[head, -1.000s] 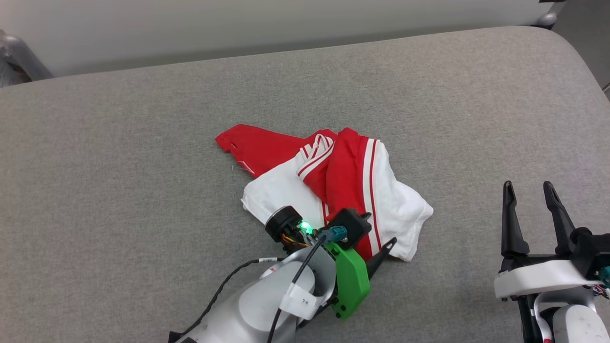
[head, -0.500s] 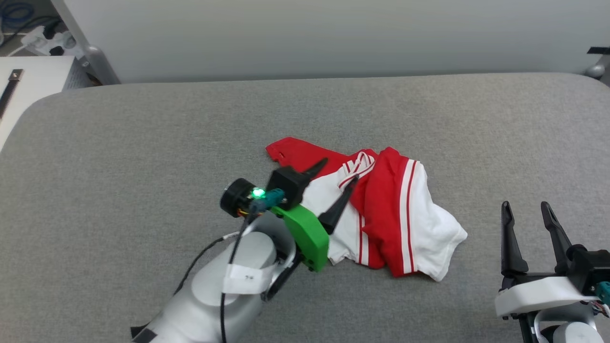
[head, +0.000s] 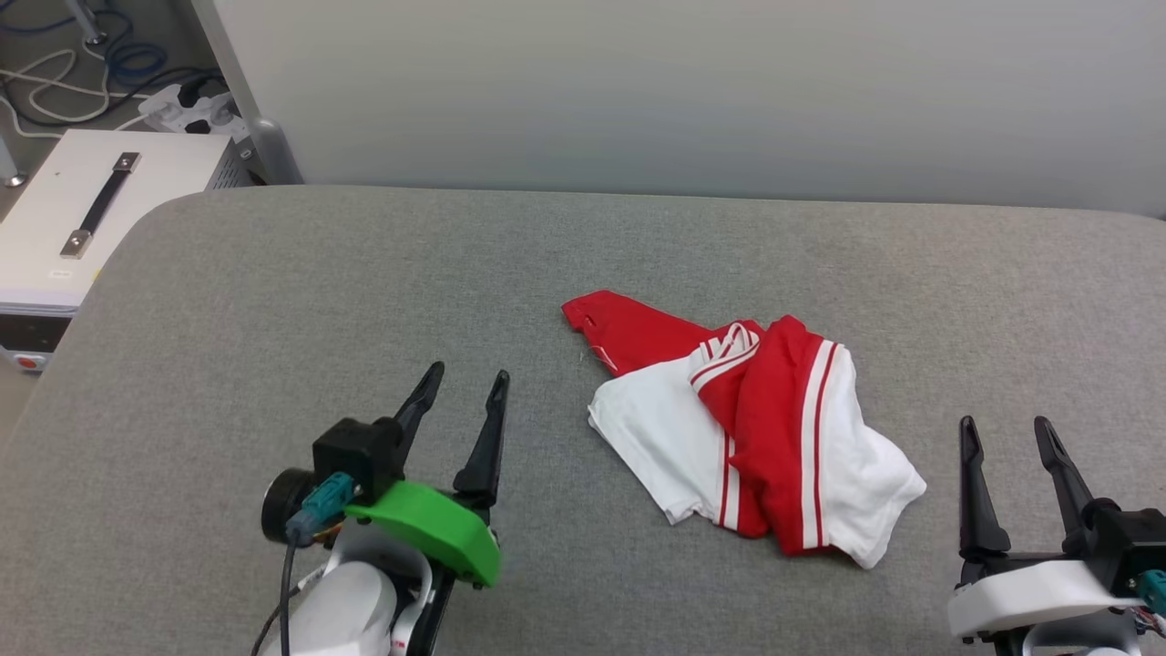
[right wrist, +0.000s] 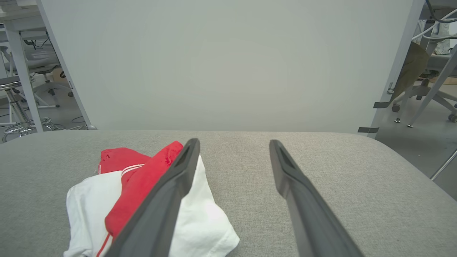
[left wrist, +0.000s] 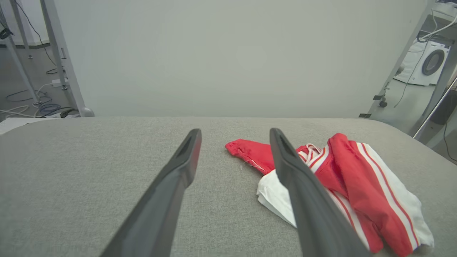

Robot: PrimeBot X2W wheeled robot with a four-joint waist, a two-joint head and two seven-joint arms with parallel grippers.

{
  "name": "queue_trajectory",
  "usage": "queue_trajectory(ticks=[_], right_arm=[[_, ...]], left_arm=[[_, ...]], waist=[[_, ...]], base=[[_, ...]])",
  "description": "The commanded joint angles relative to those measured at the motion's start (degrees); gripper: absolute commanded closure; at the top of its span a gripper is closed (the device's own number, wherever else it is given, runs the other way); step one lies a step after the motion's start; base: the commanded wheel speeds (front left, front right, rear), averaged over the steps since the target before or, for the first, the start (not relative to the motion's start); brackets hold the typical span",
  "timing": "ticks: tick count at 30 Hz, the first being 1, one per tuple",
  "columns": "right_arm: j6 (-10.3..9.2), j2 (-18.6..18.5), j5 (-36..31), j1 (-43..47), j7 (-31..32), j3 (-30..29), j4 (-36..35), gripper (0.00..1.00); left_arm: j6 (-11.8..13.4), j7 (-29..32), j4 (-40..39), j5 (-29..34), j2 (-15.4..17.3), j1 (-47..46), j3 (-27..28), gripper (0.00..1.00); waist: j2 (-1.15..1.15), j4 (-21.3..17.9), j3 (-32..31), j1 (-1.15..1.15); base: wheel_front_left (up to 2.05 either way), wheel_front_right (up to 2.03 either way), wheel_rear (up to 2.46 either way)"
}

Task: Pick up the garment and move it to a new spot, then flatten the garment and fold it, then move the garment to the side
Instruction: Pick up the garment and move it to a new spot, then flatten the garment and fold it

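Note:
The garment (head: 747,424) lies crumpled in a red and white heap on the grey padded table (head: 364,273), right of centre. Its lettering is hidden in the folds. My left gripper (head: 466,383) stands open to the left of the heap, apart from it, with nothing between its fingers. At the lower right my right gripper (head: 1005,428) is open too, just right of the heap's white sleeve. In the left wrist view the garment (left wrist: 357,189) sits at the right, partly behind one of my open fingers (left wrist: 178,171). In the right wrist view the garment (right wrist: 132,189) lies to the left, partly behind one finger (right wrist: 175,178).
A white case with a black handle (head: 86,214) stands off the table's left edge, with cables and a power strip (head: 182,96) on the floor behind. A pale wall panel (head: 692,91) runs along the far side. Bare grey cloth spreads left of the garment.
My left gripper has come off the garment and swung left, now pointing away over bare table. The garment lies released. The head camera has turned, shifting the whole picture right and down.

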Motion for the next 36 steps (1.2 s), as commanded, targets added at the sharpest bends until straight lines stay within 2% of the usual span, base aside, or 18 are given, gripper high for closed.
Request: queue_trajectory(ticks=[1, 7, 10, 11, 18, 21, 25, 27, 28, 29, 33, 36], right_arm=[[-0.05, -0.08, -0.13, 0.79, -0.34, 0.34, -0.43, 0.00], [-0.05, -0.08, 0.48, 1.37, -0.34, 1.26, -0.68, 0.00], [-0.05, -0.08, 0.69, 1.45, -0.34, 1.70, -0.72, 0.00], [-0.05, -0.08, 0.78, 1.34, -0.34, 1.91, -0.88, 0.00], [-0.05, -0.08, 0.95, 0.77, -0.34, 2.35, -1.41, 0.00], [-0.05, -0.08, 0.94, 0.63, -0.34, 2.51, -1.57, 0.00], [-0.05, -0.08, 0.73, 0.31, -0.34, 2.88, -1.59, 0.00], [-0.05, -0.08, 0.59, -0.07, -0.34, 3.22, -1.61, 0.00], [-0.05, -0.08, 0.52, -0.31, -0.34, 3.39, -1.67, 0.00], [-0.05, -0.08, 0.33, -0.94, -0.34, 3.94, -1.78, 0.00], [-0.05, -0.08, 0.19, -1.91, -0.34, 4.89, -1.74, 0.00], [-0.05, -0.08, 0.16, -2.64, -0.34, 5.58, -1.72, 0.00]], left_arm=[[0.02, -0.33, -0.95, 1.08, -0.87, 2.18, 1.57, 0.00], [-1.69, -0.33, -3.94, 6.20, -4.71, 8.23, 7.63, 0.00], [-3.15, -0.33, -3.91, 8.35, -6.42, 9.98, 9.67, 0.00], [-4.39, -0.33, -3.62, 9.67, -7.65, 10.42, 11.56, 0.00], [-6.95, -0.33, -0.70, 9.89, -9.07, 8.70, 13.61, 0.00], [-7.31, 1.10, 1.34, 8.93, -9.34, 6.63, 13.30, 0.00], [-7.44, 8.80, 2.72, 8.42, -9.27, 2.11, 11.80, 0.00], [-7.39, 15.56, 3.42, 8.19, -8.88, -0.21, 10.65, 0.00], [-7.49, 20.02, 3.73, 8.36, -8.40, -1.53, 9.58, 0.00], [-6.82, 28.82, 2.79, 7.96, -8.16, -5.38, 8.65, 0.00], [-5.23, 38.92, 2.50, 8.69, -7.43, -9.53, 7.33, 0.00], [-4.13, 42.27, 2.92, 9.00, -7.44, -11.84, 7.14, 0.00]], waist=[[0.00, -0.11, -0.10, 0.00], [0.00, -0.62, -0.46, 0.00], [0.00, -0.95, -0.58, 0.00], [0.00, -1.24, -0.37, 0.00], [0.00, -2.54, 0.74, 0.00], [0.00, -3.09, 1.46, 0.00], [0.00, -3.91, 2.96, 0.00], [0.00, -4.38, 4.10, 0.00], [0.00, -4.63, 4.80, 0.00], [0.00, -5.36, 6.66, 0.00], [0.00, -6.65, 8.92, 0.00], [0.00, -7.72, 10.39, 0.00]], base=[[0.00, 0.00, 0.00], [0.00, 0.00, 0.00], [0.00, 0.00, 0.00], [0.00, 0.00, 0.00], [0.00, 0.00, 0.00], [0.00, 0.00, 0.00], [0.00, 0.00, 0.00], [0.00, 0.00, 0.00], [0.00, 0.00, 0.00], [0.00, 0.00, 0.00], [0.00, 0.00, 0.00], [0.00, 0.00, 0.00]])
